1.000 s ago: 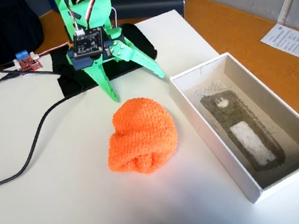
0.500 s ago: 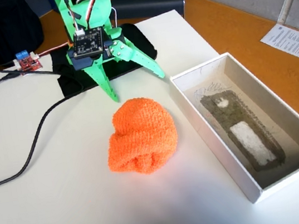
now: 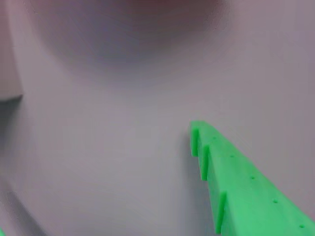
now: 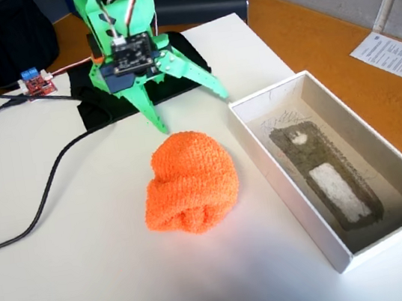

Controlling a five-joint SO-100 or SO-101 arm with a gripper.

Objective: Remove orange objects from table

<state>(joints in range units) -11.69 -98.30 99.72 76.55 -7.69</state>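
Note:
An orange knitted sock ball (image 4: 190,182) lies on the white table (image 4: 68,276), left of the box. My green gripper (image 4: 191,112) hangs above the table just behind the ball, its two fingers spread wide apart and empty. In the wrist view one green toothed finger (image 3: 246,191) reaches in from the lower right over bare white table; a blurred reddish patch at the top edge may be the ball.
An open white cardboard box (image 4: 283,191) with a grey stained bottom stands at the right. Black cables (image 4: 47,181) run across the left of the table. A black mat (image 4: 113,95) lies under the arm base. The table's right edge borders an orange floor.

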